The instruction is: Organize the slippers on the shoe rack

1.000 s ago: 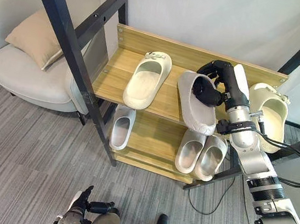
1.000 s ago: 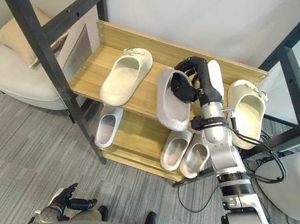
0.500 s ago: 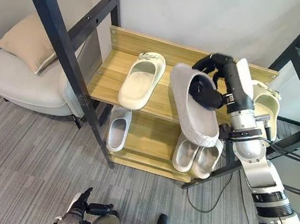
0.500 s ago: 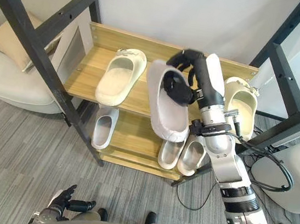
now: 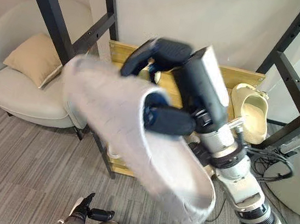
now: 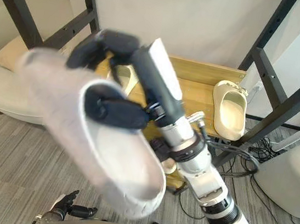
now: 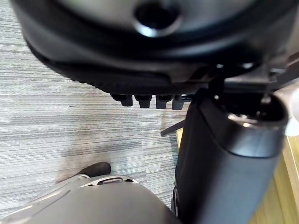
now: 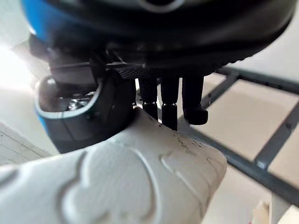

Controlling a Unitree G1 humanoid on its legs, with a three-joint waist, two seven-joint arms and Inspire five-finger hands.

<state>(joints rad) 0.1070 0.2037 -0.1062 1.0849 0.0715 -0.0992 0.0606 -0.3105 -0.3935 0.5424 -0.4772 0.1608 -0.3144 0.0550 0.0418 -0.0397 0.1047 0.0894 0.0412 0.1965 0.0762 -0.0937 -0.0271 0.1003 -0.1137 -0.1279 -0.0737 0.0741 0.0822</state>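
We list, largest first: a grey striped carpet floor [image 5: 15,171]; a black metal frame [image 5: 47,10] whose posts stand to either side of the scene; a pale armchair [image 5: 14,94] on the robot's left by the wall; a wooden shoe rack [image 5: 246,77] against the white wall, between the posts; and a tan pillow [image 5: 32,58] leaning in the armchair's seat. Next we record the grey-white slipper [image 5: 110,123], held in the air close before the head camera, well clear of the rack and hiding the rack's left and middle part. It slopes from upper left down to lower right and is blurred, with its foot opening turned to us. The right robot hand [image 5: 192,87] is clenched on this slipper: its thumb [image 5: 165,119] is inside the foot opening and its fingers [image 5: 164,46] hook over the far edge. The right wrist view shows the fingers [image 8: 170,105] bearing on an embossed pale surface. On the rack's top shelf we note a cream slipper [image 5: 254,112] at the right end, opening upward, apart from the hand, and part of a second cream slipper [image 6: 122,78] behind the hand. Last, the left robot hand [image 5: 89,213] hangs low over the carpet, fingers loose and spread, grasping nothing.
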